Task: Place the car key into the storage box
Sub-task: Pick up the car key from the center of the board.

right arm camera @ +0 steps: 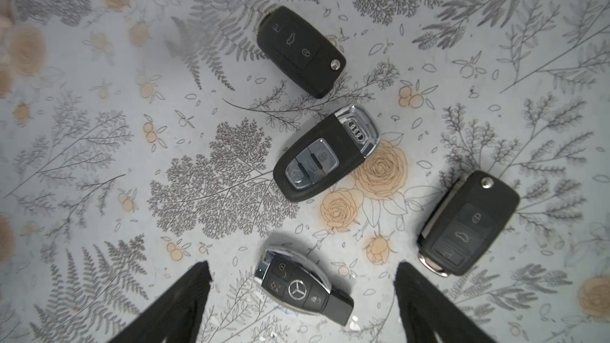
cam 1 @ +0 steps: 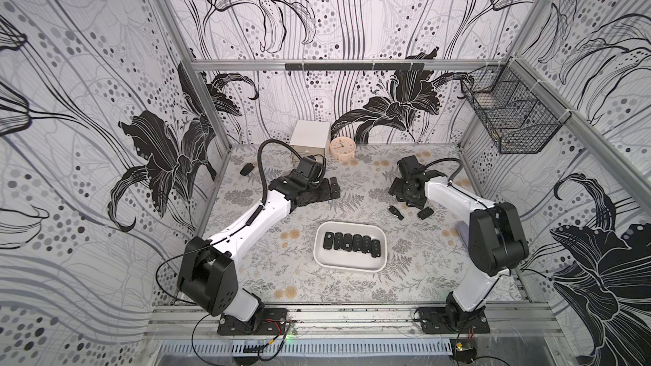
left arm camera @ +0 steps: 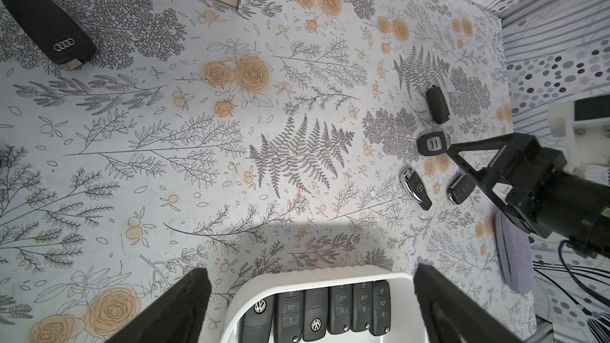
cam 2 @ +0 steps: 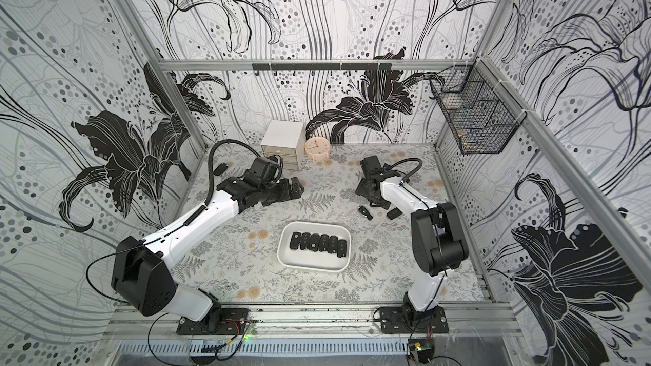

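The storage box (cam 1: pixel 347 263) is a shallow white tray at the table's front centre, with a row of several black car keys (cam 1: pixel 352 243) lying in it. Several loose car keys lie beyond it on the right. A Mercedes key (right arm camera: pixel 302 290) sits between the fingers of my right gripper (right arm camera: pixel 302 272), which hovers open above it without touching. Near it are an Audi key (right arm camera: pixel 325 156) and two flip keys (right arm camera: pixel 302 51) (right arm camera: pixel 467 224). Another Audi key (left arm camera: pixel 48 26) lies far left. My left gripper (left arm camera: pixel 312 273) is open and empty, back of centre.
A small white drawer cabinet (cam 1: pixel 310 134) and a pink clock (cam 1: pixel 342 147) stand at the back wall. A black wire basket (cam 1: pixel 510 117) hangs on the right wall. A grey-purple pad (left arm camera: pixel 513 252) lies by the table's right edge. Both arms reach in from the front rail.
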You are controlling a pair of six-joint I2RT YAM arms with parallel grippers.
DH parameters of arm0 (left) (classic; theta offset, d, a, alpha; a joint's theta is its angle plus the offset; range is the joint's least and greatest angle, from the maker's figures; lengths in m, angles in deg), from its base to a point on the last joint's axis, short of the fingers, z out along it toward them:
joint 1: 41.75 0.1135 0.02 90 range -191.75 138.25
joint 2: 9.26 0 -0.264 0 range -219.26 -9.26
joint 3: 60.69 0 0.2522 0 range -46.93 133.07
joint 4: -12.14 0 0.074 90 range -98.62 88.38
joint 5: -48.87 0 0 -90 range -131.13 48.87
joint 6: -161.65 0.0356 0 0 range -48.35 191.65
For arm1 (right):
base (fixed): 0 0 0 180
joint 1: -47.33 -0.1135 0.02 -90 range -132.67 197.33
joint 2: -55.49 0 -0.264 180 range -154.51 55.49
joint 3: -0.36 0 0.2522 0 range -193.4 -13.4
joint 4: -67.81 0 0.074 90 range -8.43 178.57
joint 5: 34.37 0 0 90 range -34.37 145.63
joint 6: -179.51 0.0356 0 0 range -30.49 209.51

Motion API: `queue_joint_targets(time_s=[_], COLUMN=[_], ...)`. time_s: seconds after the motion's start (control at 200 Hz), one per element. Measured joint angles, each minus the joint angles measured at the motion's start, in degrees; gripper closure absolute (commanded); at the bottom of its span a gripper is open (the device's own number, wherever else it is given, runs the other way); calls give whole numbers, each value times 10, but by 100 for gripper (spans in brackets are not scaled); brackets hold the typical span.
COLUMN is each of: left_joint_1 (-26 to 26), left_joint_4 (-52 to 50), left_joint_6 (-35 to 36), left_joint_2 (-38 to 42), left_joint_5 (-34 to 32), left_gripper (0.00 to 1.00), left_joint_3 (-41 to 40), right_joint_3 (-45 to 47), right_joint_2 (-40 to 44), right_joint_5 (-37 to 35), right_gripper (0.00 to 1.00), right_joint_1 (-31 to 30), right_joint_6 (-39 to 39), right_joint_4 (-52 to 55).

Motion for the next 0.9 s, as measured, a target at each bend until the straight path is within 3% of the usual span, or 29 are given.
queue_joint_targets(time_s=[0.531, 0.901], left_joint_1=[12, 15], left_joint_4=[10, 10], left_joint_6=[4, -8], left_joint_2=[-9, -10], left_joint_5=[8, 5], left_gripper=[1, 1], left_joint_3=[26, 26], right_joint_3=[-129, -187], right_joint_2=[-156, -201], right_joint_5=[19, 26], right_gripper=[15, 32], right_joint_1=[52, 65], right_joint_6=[84, 80], right_joint_4=[45, 86])
